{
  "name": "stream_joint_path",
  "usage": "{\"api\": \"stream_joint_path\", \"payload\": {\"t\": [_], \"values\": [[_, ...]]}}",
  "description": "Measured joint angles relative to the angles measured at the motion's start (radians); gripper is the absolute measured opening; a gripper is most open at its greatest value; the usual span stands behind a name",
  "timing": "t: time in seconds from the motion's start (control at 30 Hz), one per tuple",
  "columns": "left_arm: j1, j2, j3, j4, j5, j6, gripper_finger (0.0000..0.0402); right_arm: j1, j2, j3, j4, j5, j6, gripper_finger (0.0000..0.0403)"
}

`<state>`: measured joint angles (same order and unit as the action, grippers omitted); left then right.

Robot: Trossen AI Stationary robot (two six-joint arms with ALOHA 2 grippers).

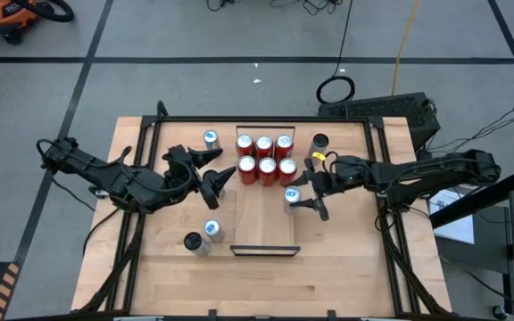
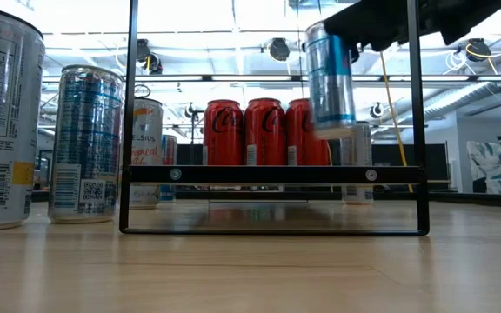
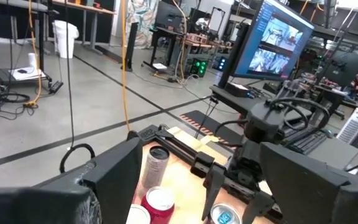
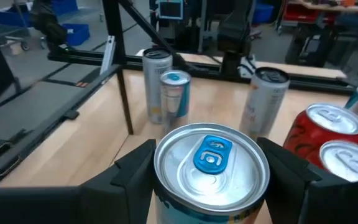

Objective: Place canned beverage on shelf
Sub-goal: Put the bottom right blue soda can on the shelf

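Closest to the lens in the right wrist view, a silver can with a blue pull tab (image 4: 211, 163) sits clamped between the right gripper's (image 4: 211, 186) two dark fingers, which press against its sides; beyond it stand three more slim cans on the wooden counter (image 4: 79, 140), and red cans (image 4: 328, 134) show at one edge. From above, the right gripper (image 1: 303, 198) holds that can at the right edge of the shelf (image 1: 264, 223), a long light-wood board running down the middle of the counter, with six red cans in two rows of three at its far end. The left gripper (image 1: 214, 185) waits just beside the shelf's left edge, fingers spread wide and holding nothing; two loose cans stand on the counter near the shelf's near-left corner, one beside the red cans at the far left, and a dark-topped one to the far right. At counter height, the held can (image 2: 330, 80) hangs well above the boards, in front of the red cans, so it is not yet set down. Through the left wrist view, its own fingers frame the other arm and can tops below. Judging by this, six cans are placed, one is in transit, and several wait.
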<state>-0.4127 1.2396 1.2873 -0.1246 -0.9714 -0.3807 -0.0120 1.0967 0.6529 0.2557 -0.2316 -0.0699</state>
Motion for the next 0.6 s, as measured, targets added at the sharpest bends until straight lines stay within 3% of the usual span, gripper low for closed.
{"api": "stream_joint_path", "payload": {"t": [0.37,0.6], "values": [[0.021,0.0,0.0,0.0,0.009,0.003,0.0325,-0.008,0.082,-0.001,0.033,-0.006,-0.158,0.0209],[0.021,0.0,0.0,0.0,0.009,0.003,0.0325,-0.008,0.102,-0.001,0.029,-0.006,-0.155,0.021]]}}
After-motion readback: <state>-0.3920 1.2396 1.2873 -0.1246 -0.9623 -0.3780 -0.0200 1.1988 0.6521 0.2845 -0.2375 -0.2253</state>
